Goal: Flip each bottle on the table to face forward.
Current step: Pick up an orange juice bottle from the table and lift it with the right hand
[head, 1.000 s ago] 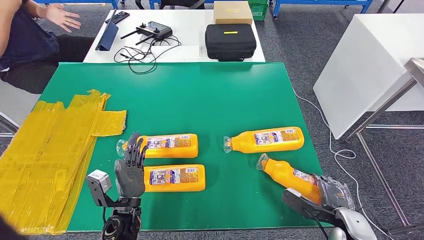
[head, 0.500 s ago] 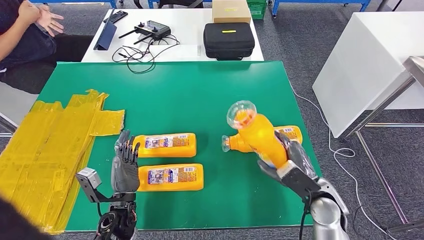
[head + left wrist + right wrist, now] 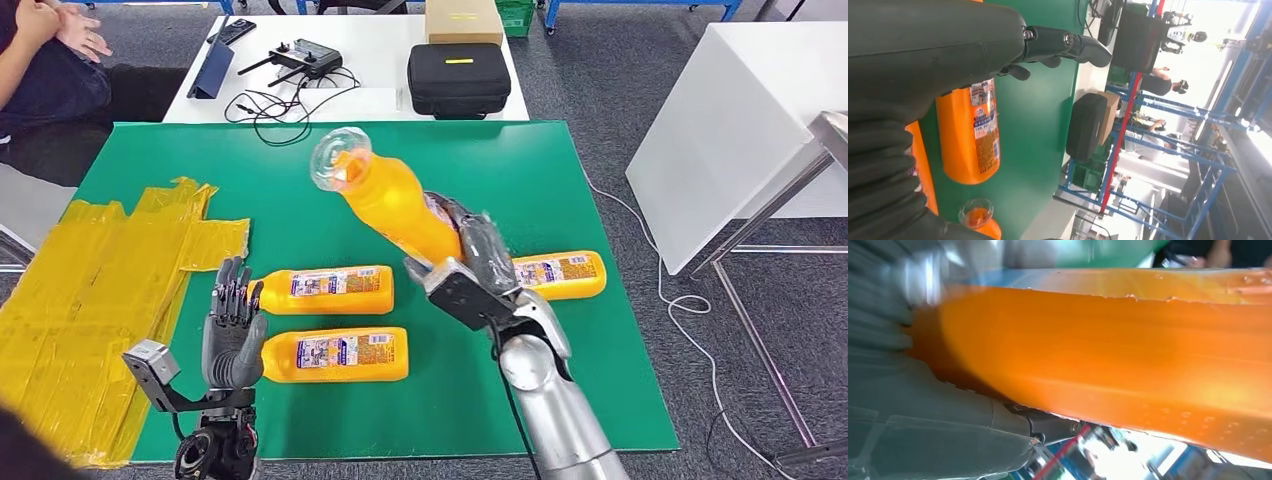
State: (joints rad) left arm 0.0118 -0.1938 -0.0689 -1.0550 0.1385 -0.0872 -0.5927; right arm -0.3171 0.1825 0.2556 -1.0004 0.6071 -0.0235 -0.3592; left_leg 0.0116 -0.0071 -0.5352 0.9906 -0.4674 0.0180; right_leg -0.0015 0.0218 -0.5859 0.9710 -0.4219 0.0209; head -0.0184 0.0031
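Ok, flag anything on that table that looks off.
The yellow plastic sheet lies crumpled and overhangs the green table's left edge. One orange bottle is off the table, tilted in the right hand.

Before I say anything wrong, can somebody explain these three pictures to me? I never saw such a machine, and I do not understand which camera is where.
It is a humanoid robot with two arms. The wide picture comes from its head, looking down at a green table. The other two come from cameras at its wrists, so they look turned and very close.

Three orange bottles lie on the table: two near the left robot hand, and one partly behind the right arm. The right robot hand holds a fourth bottle in the air, tilted; the right wrist picture shows it as an orange blur. The left robot hand is open and holds nothing. Yellow sheeting lies on the table's left side.
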